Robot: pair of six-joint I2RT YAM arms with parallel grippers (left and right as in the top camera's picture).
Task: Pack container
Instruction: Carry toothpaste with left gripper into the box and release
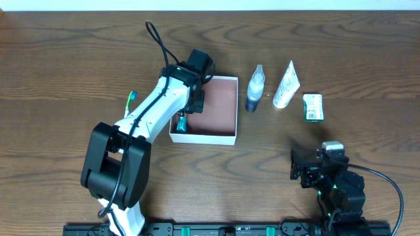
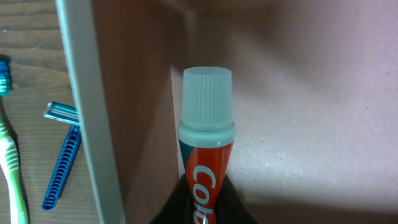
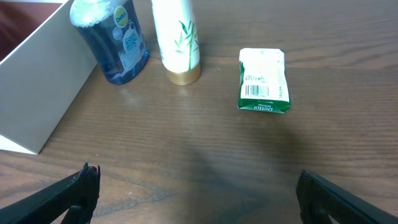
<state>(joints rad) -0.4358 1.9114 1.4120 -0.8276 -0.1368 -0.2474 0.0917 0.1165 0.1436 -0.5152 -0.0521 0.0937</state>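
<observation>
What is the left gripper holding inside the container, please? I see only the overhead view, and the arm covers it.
Observer: The left wrist view shows the left gripper shut on a toothpaste tube. Its white ribbed cap points forward, and it is inside the container, close to one wall.
Operator: Thank you. Is anything lying on the table beneath that arm?
Observer: Yes, a blue razor lies just outside that container wall, next to a green toothbrush.
</observation>
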